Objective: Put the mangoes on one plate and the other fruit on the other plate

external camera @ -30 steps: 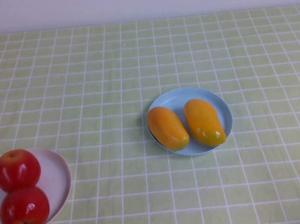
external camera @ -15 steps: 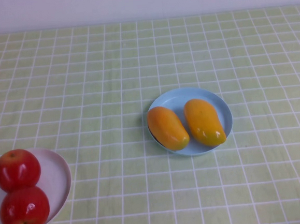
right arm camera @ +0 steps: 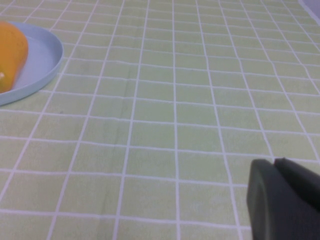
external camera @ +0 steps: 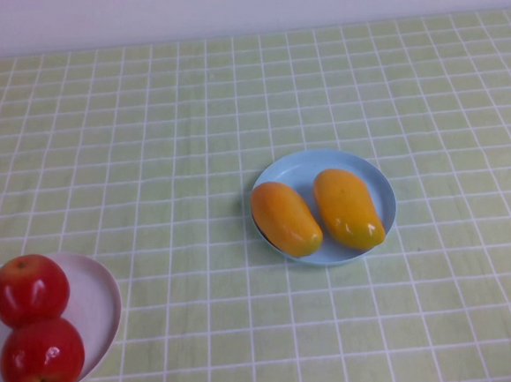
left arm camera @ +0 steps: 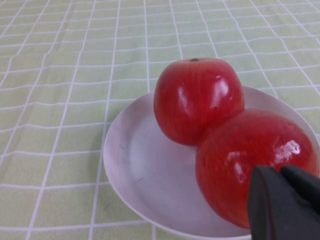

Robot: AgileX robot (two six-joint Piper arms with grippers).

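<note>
Two mangoes (external camera: 285, 218) (external camera: 349, 207) lie side by side on the light blue plate (external camera: 377, 180) near the table's middle. Two red apples (external camera: 29, 289) (external camera: 42, 356) sit on the white plate (external camera: 99, 301) at the front left. Neither gripper shows in the high view. In the left wrist view my left gripper (left arm camera: 280, 172) is shut and holds nothing, hovering short of the nearer apple (left arm camera: 250, 160) without gripping it; the other apple (left arm camera: 197, 100) touches it on the white plate (left arm camera: 145, 170). My right gripper (right arm camera: 275, 162) is shut and holds nothing over bare cloth, apart from the blue plate (right arm camera: 42, 60) and a mango (right arm camera: 11, 55).
A light green checked cloth (external camera: 190, 143) covers the whole table up to a pale wall (external camera: 241, 2) at the back. The white plate hangs partly past the picture's front left edge.
</note>
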